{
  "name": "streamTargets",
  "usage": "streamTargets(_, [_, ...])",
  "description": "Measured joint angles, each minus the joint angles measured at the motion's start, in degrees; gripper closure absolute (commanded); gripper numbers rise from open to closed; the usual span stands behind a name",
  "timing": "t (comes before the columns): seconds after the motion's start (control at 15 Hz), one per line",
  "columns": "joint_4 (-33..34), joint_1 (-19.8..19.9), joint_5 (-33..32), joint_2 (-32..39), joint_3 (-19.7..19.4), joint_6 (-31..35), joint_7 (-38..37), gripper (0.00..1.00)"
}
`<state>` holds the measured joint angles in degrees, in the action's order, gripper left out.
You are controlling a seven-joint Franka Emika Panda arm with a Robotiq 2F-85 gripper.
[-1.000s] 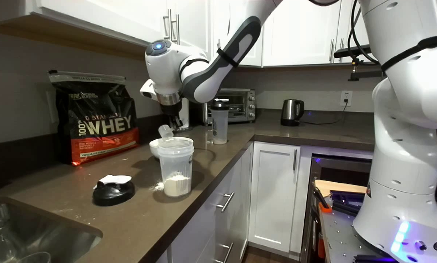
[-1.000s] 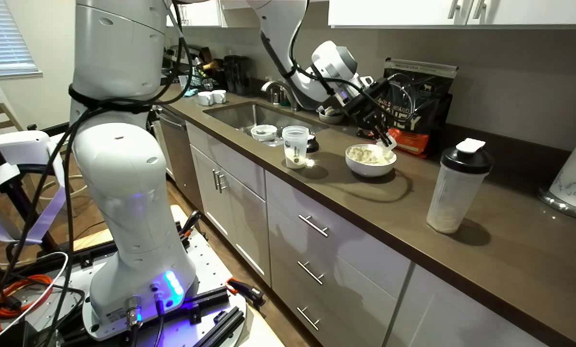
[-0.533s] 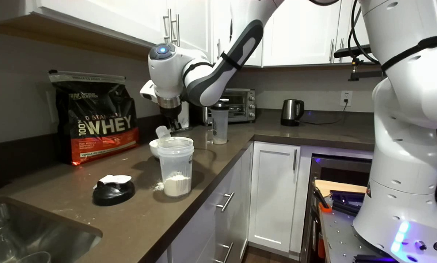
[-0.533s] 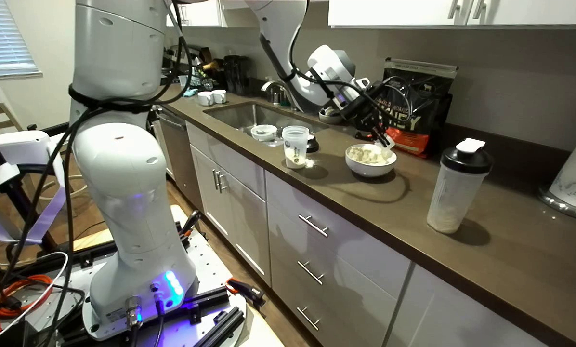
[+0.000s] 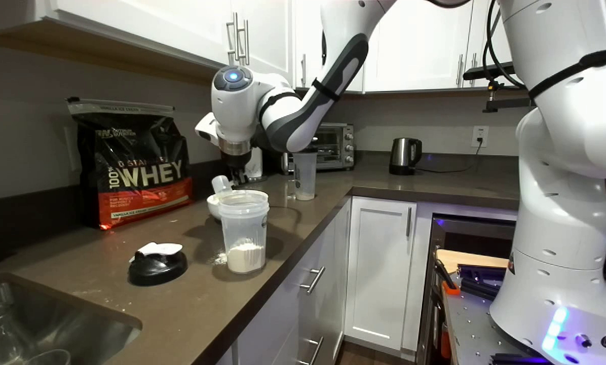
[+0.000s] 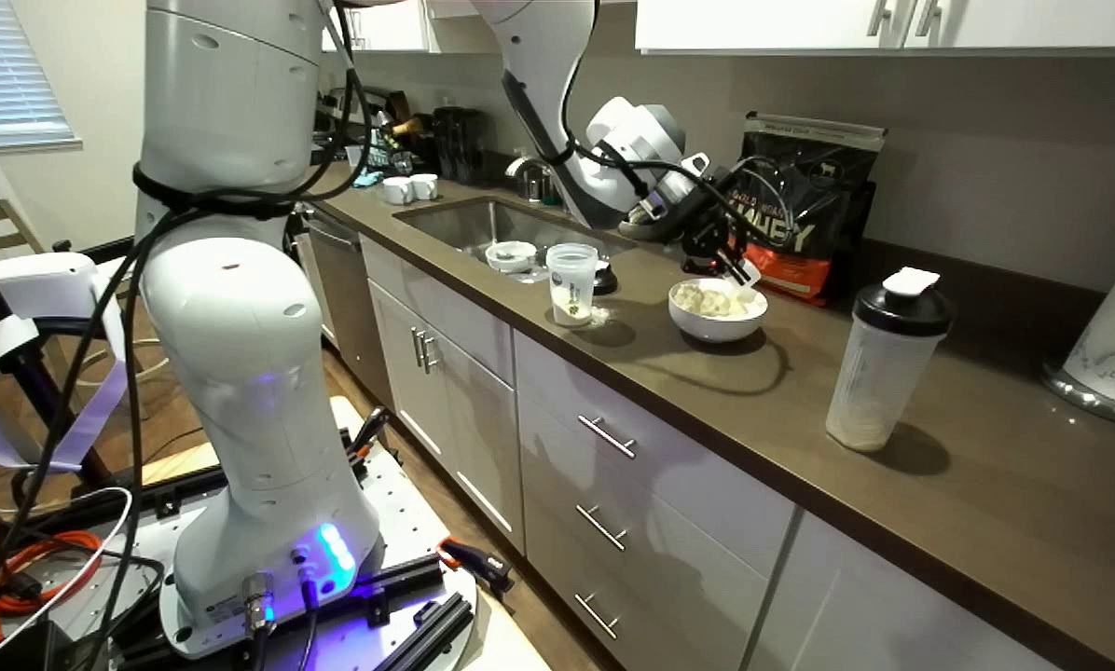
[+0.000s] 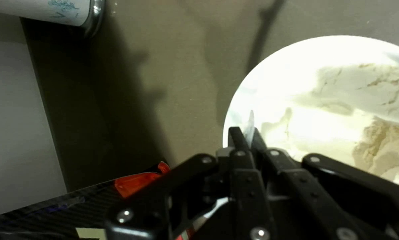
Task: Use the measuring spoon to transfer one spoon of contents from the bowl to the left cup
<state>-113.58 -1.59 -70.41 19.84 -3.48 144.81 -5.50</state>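
My pincer (image 7: pixel 247 136) is pinching the measuring spoon (image 5: pixel 221 183), handle squeezed between the 2 fingertips (image 7: pixel 236 136). Wrist view: only a thin pale sliver of handle pokes past the tips, just below mid-frame, long axis running up the frame, near enough in line with my fingers. In an exterior view the scoop end sits just left of the tips, left of frame centre, tilted. Can't tell which way its mouth faces or if anything's in it.

Key relation: in the wrist view the powder (image 7: pixel 379 140) lies right of my tips, which show against the left rim of the white bowl (image 6: pixel 711 328). If the scoop has nothing in it yet, I'd judge the dip needs a shift right in that frame plus a drop, mouth turned into the heap.

Only 1 arm, so no question of the nearer hand. Left cup (image 6: pixel 572 278): lidless, some powder in the bottom, mid-frame in an exterior view and left of the bowl; the carry should go left there. Lidded shaker (image 6: pixel 879 373) at right of that frame isn't the target. Likely risk: a tilted scoop spilling on the way.
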Motion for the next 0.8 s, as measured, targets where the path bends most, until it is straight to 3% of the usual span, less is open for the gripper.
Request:
streamTargets(0.4, [-1.2,0.0,-4.5,0.1,-0.1,0.1,-3.9,0.99])
streamTargets(0.8, [-2.1,0.0,-4.8,0.5,-0.1,0.1,-4.1,0.99])
